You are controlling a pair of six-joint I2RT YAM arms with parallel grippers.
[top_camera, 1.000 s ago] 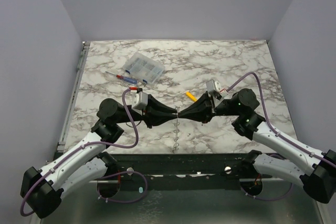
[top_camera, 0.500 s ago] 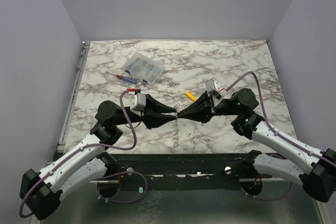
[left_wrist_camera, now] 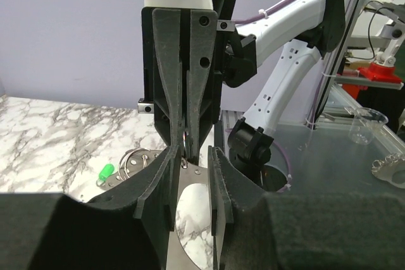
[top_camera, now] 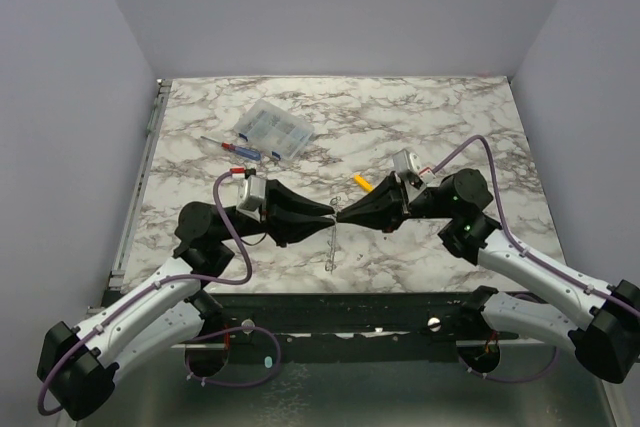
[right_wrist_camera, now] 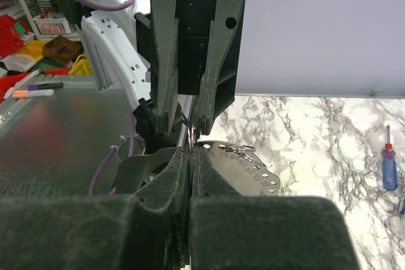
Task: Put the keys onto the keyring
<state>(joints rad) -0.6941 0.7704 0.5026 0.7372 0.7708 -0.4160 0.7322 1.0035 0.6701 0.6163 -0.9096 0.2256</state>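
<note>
The keyring (top_camera: 332, 247) hangs as a broad flat plate under the right gripper (right_wrist_camera: 189, 154), whose jaws are pressed together on a part between its ends. The left gripper (left_wrist_camera: 191, 153) has its jaws spread either side of that part, gripping nothing. One green-ended stick (left_wrist_camera: 105, 172) lies on the table (top_camera: 430, 117), below and to one side of them. Threading looks not yet begun, so the next move is probably closing the left gripper right at the right one's tips.

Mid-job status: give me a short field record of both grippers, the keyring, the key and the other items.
left gripper: open, tip to tip with the right gripper
right gripper: shut on the keyring
keyring: broad grey plate running past the tips toward the near edge
key: not clearly visible; threaded or not, cannot tell
other items: clear compartment box, screwdriver, yellow stick, on the table beyond the arms
</note>
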